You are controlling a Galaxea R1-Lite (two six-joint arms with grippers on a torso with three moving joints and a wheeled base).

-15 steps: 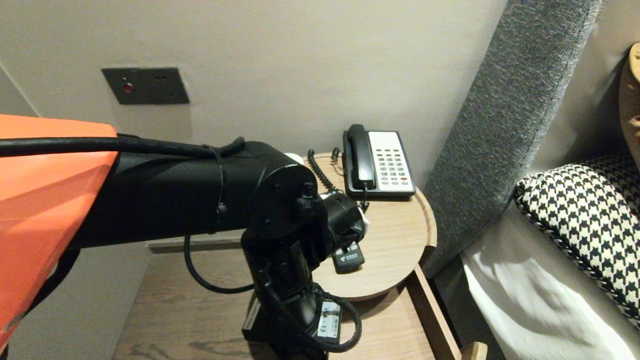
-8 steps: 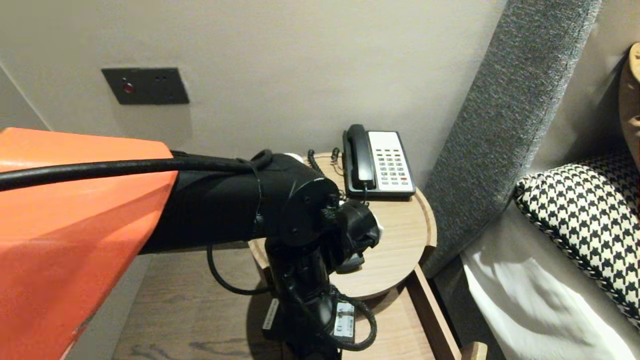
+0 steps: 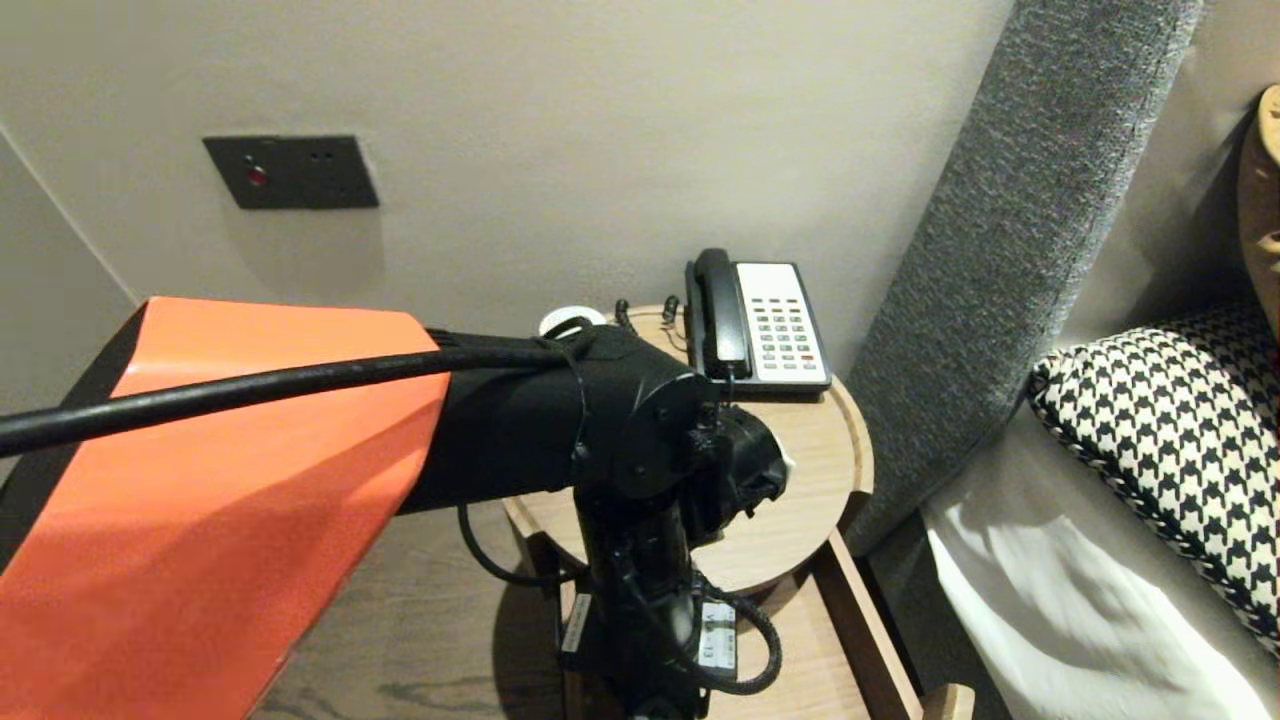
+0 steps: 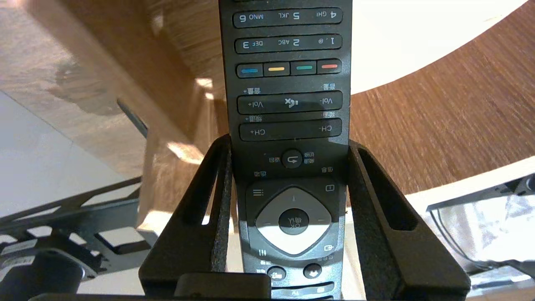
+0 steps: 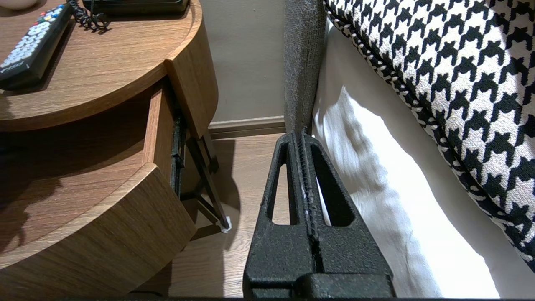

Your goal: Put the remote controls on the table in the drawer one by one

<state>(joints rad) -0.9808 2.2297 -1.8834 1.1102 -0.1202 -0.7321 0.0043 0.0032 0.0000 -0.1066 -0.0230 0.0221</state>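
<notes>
Left gripper: over open drawer of round wooden bedside table. Fingers clamped on sides of black remote, near its OK pad; number-key end sticks out past fingertips. Remote resting in drawer or lifted: cannot tell. Telephone at table's wall side, apart from gripper. Right gripper: parked low beside bed, fingers pressed together, holding nothing; houndstooth pillow nearby.

Hotel bedroom, bedside phone, pillow (houndstooth)
</notes>
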